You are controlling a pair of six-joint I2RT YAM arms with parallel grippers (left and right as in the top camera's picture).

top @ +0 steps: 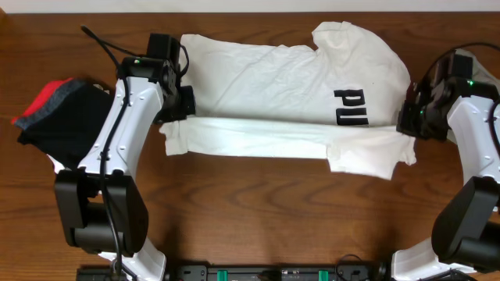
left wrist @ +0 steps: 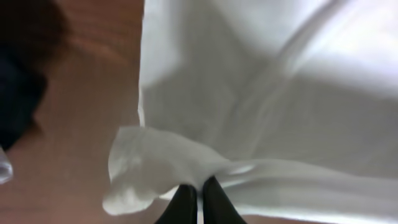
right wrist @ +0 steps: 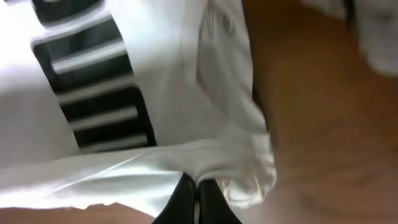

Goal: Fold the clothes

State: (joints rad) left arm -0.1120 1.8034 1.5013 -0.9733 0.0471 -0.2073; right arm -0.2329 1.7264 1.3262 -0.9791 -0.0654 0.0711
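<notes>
Now left gripper (left wrist: 199, 186) and right gripper (right wrist: 195, 182) clamp opposite ends of the white T-shirt (top: 258, 78) near the middle of the table (top: 258, 211).
Uneven pulls could skew the fold.

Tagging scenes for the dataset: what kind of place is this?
Probably a robotics lab bench, not a home: left arm and right arm mounted at a wooden table, a white T-shirt spread between them, dark and red garments piled at its left end.
</notes>
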